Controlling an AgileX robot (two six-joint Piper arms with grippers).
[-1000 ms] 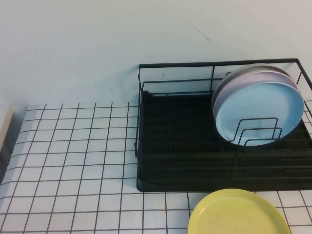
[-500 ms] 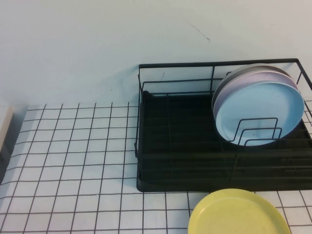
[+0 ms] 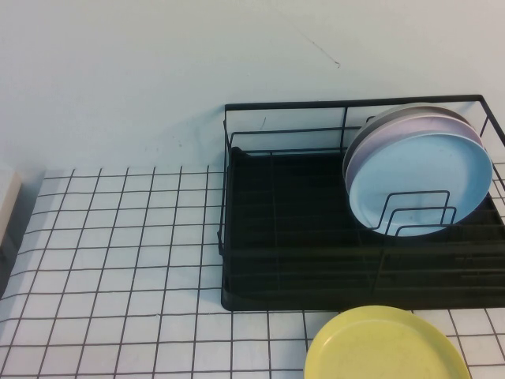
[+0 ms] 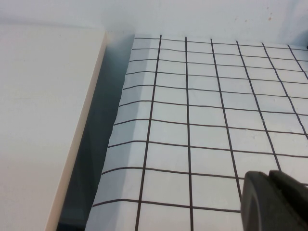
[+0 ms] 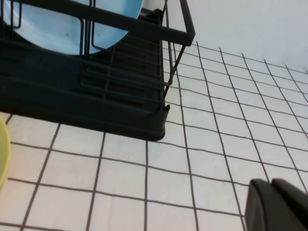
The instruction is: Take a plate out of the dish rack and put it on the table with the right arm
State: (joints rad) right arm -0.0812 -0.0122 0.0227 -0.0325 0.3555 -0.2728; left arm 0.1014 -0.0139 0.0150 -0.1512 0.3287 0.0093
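Plate (image 3: 418, 180) upright in dish rack (image 3: 316, 237); right hand (image 5: 281, 204) closed, left hand (image 4: 274, 202) over table (image 3: 118, 253).

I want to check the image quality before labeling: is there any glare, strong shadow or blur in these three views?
High view: soft even light, no glare on the light blue plate in the dish rack. Left wrist view: a dark shadowed gap beside the table; the left hand is a blurred dark shape at the frame corner. Right wrist view: rack and grid sharp, the shut right hand blurred.
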